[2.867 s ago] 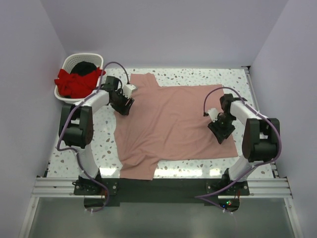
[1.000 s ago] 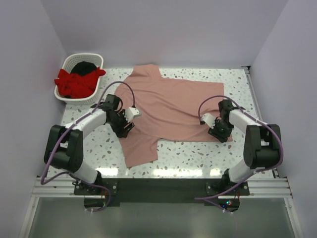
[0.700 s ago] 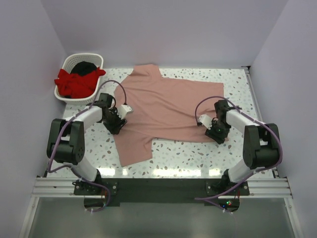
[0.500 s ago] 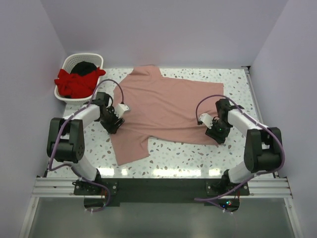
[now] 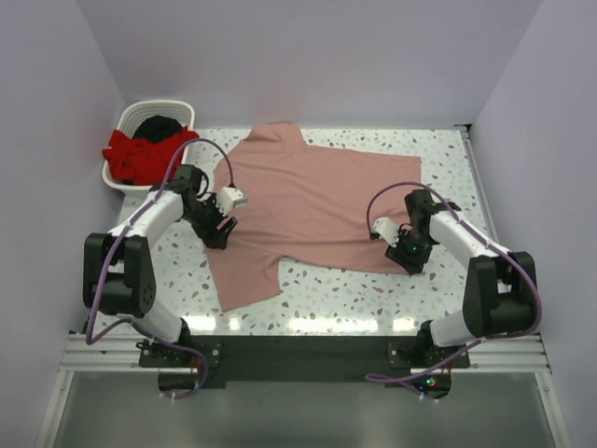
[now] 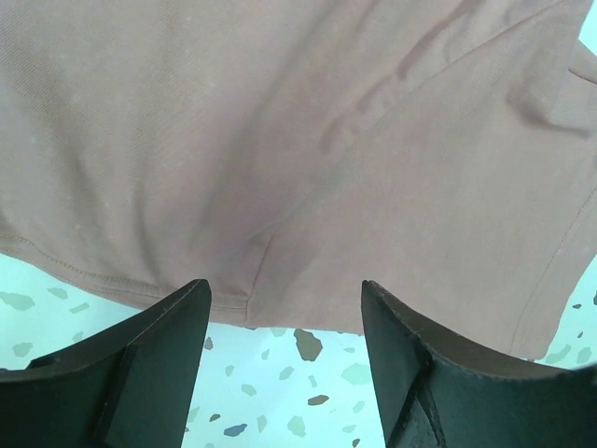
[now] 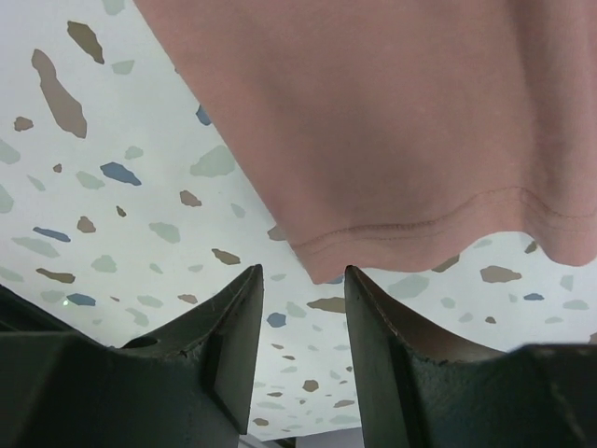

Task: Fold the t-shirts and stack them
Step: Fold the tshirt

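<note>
A dusty salmon-pink t-shirt (image 5: 322, 196) lies spread flat on the speckled table, one sleeve pointing toward the near edge (image 5: 244, 278). My left gripper (image 5: 217, 233) hovers at the shirt's left edge, open; in the left wrist view its fingers (image 6: 159, 364) straddle bare table just short of the hem (image 6: 140, 285). My right gripper (image 5: 410, 257) is at the shirt's near right corner, open, and the hem's corner (image 7: 326, 247) lies just ahead of its fingertips (image 7: 229, 327). A red t-shirt (image 5: 140, 157) and a black t-shirt (image 5: 160, 126) are bunched in the basket.
The white slatted basket (image 5: 157, 104) stands at the table's far left corner, against the left wall. Walls close in the table on the left, back and right. Bare speckled tabletop (image 5: 354, 299) shows between the shirt and the arm bases.
The pink shirt has been dragged toward the far side, and its near sleeve has swung left. The left gripper has moved toward the near side along the cloth's left edge. The right gripper stays at the near right corner.
</note>
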`<state>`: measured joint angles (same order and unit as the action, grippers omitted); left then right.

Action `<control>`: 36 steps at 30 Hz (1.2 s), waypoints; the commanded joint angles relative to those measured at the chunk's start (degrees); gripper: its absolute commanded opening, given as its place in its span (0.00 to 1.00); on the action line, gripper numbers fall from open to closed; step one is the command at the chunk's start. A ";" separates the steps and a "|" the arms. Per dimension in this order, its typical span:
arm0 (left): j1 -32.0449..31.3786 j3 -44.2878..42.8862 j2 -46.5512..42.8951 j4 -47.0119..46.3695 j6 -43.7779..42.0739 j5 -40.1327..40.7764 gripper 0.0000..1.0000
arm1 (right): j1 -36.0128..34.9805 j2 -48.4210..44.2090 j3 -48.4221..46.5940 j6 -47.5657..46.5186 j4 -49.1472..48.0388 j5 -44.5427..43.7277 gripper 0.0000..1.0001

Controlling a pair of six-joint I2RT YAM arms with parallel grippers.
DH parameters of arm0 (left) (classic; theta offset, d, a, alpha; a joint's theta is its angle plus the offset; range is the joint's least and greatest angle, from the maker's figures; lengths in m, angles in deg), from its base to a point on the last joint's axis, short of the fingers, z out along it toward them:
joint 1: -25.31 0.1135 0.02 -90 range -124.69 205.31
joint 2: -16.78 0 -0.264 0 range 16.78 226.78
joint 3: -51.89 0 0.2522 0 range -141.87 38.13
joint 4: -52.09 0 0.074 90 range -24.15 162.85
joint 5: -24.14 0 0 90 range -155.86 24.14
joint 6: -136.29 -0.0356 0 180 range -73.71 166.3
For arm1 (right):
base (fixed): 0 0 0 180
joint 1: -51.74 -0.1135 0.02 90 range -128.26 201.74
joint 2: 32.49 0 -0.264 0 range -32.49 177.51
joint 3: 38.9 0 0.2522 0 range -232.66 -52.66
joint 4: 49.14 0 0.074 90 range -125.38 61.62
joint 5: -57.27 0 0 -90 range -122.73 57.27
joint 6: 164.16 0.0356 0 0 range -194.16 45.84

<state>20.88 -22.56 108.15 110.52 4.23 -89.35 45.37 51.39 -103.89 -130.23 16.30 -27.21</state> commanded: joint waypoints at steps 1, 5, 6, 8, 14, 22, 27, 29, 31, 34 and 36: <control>-0.06 -0.67 -2.25 2.18 -2.14 -2.27 0.71 | -0.13 0.49 2.44 -0.61 -4.03 -0.77 0.43; -0.14 0.74 -4.09 2.36 -3.28 -2.35 0.71 | -0.22 3.57 4.63 -0.26 -8.52 -2.26 0.42; -0.14 1.88 -4.62 2.53 -4.42 -2.44 0.71 | -0.22 4.01 5.07 -0.26 -9.40 -2.70 0.41; -0.14 3.29 -6.72 3.32 -6.18 -2.62 0.71 | -0.22 5.15 6.56 -0.18 -11.77 -3.84 0.38; -3.21 11.02 -12.87 4.73 -12.86 0.72 0.70 | -0.22 3.84 7.98 -0.18 -12.40 -4.55 0.16; -12.44 18.85 -18.69 0.52 -12.61 5.46 0.65 | -0.40 -0.55 5.96 0.17 -7.04 -2.71 0.00; -12.98 19.99 -16.23 -4.05 -11.64 8.80 0.63 | -0.48 -0.64 4.64 0.61 -5.54 -2.27 0.00; -12.98 19.82 -15.18 -5.55 -11.99 10.04 0.62 | -0.49 -0.56 4.38 0.61 -5.45 -2.27 0.00; -13.06 19.55 -14.12 -6.25 -12.69 10.91 0.61 | -0.48 -0.47 4.20 0.70 -5.19 -2.27 0.00; -13.06 18.85 -13.06 -6.96 -13.92 11.79 0.61 | -0.57 -0.29 4.20 0.79 -5.19 -2.27 0.00; -13.06 17.80 -12.80 -6.96 -14.62 11.88 0.61 | -0.66 -0.03 4.11 0.79 -5.19 -2.35 0.00</control>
<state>8.03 -2.97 95.25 106.06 -7.97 -78.64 45.00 52.48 -98.09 -130.05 10.18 -30.20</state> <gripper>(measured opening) 0.608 0.015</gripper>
